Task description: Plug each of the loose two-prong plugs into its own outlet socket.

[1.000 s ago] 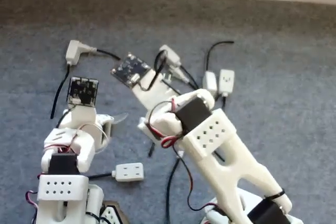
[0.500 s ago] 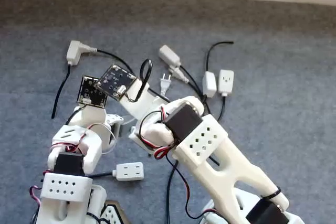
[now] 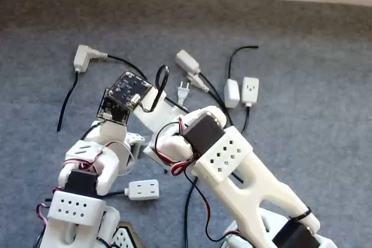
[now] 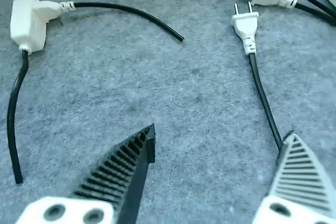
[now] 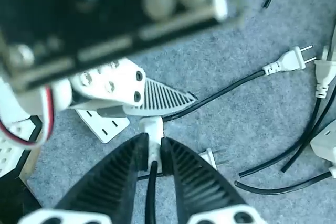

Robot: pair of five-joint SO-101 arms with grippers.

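Note:
In the right wrist view my right gripper [image 5: 153,141] is shut on a white plug [image 5: 152,128], its black cord running back between the fingers. Just beyond it lies a white outlet socket [image 5: 102,125], with a finger of the left gripper [image 5: 163,95] over it. My left gripper [image 4: 220,134] hangs open above bare carpet, nothing between its fingers. Ahead of it lies a loose two-prong plug [image 4: 245,22], also seen from above [image 3: 183,90]. Its cord passes close by one finger [image 4: 294,177]. In the high view both wrists crowd together at centre left.
A white socket with a plug [image 3: 83,57] already in it lies far left. A socket [image 3: 187,61] with a plug [image 3: 197,79] beside it sits at the back centre. Two more white blocks [image 3: 250,90] lie to the right, and another socket [image 3: 143,189] by the left arm's base. Cords cross the grey carpet.
The right arm swung left early on, then held. The left wrist has turned right, toward the right arm's wrist, and now sits right beside it.

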